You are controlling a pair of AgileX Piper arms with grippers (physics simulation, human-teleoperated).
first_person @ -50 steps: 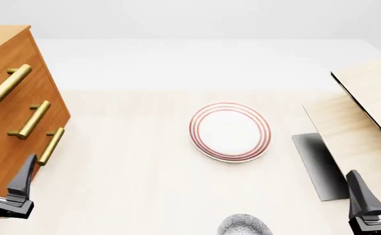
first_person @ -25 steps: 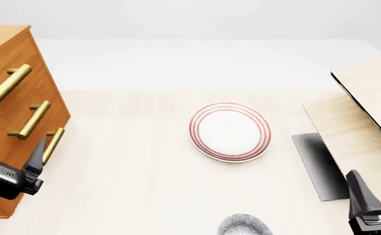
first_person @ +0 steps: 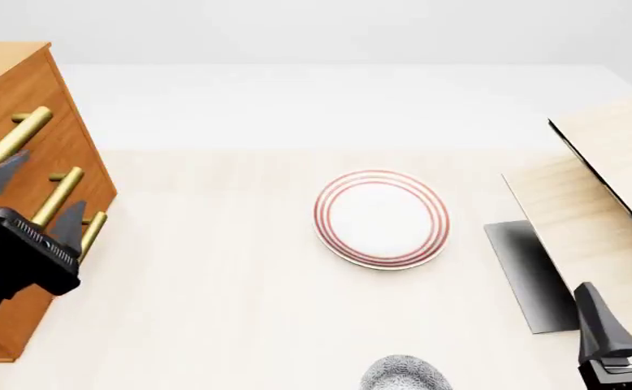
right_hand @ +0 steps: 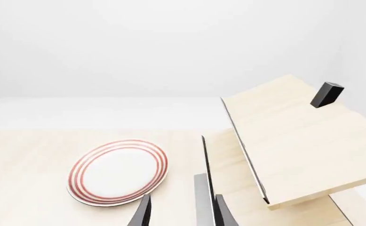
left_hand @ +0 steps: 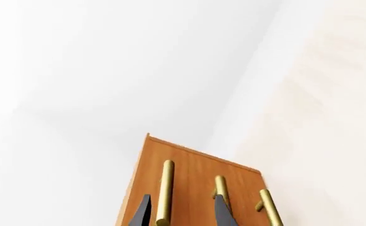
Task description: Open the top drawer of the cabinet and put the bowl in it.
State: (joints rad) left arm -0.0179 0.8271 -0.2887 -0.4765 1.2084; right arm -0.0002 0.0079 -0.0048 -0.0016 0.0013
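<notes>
Three brass handles dead ahead of left gripper (left_hand: 181, 213), fingers spread, holding nothing. Top drawer (left_hand: 147, 188) handle (left_hand: 165, 190) running lengthwise between fingertips, not yet clamped. Bowl (first_person: 405, 374) well off toward right gripper (right_hand: 181, 214), likewise apart, empty.

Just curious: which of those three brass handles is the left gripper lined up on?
The top drawer's handle: the left gripper has it between its open fingers.
</notes>
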